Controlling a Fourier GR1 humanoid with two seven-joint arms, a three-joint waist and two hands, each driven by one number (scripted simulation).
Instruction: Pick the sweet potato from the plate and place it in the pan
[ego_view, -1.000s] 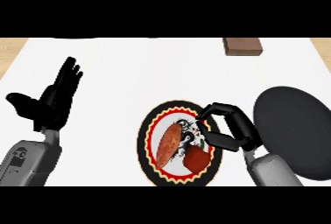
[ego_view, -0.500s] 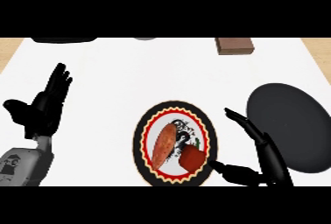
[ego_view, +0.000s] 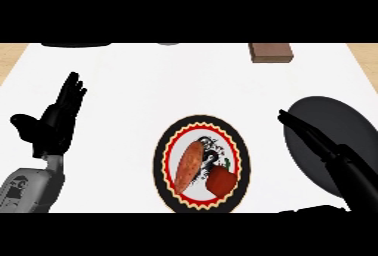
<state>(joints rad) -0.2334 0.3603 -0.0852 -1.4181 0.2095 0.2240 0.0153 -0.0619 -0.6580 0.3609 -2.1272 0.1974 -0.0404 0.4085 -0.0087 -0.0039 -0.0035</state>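
The sweet potato (ego_view: 190, 162), long and orange-brown, lies on the left half of a round plate (ego_view: 167, 150) with a black, red and yellow rim. A darker red-brown lump (ego_view: 220, 181) sits beside it on the plate's lower right. The dark round pan (ego_view: 336, 116) rests on the counter to the right of the plate. My right hand (ego_view: 353, 172) lies over the pan's left side, open, fingers straight and pointing up-left, holding nothing. My left hand (ego_view: 53, 125) stands open at the far left, fingers up, resting.
A brown block (ego_view: 270, 52) sits at the counter's far edge, right of centre. A dark object (ego_view: 74, 44) shows at the far left edge. White counter stretches between the plate and the far edge.
My right hand was curled over the plate's right side; it has opened, pulled off to the right and now lies over the pan. The sweet potato stays on the plate.
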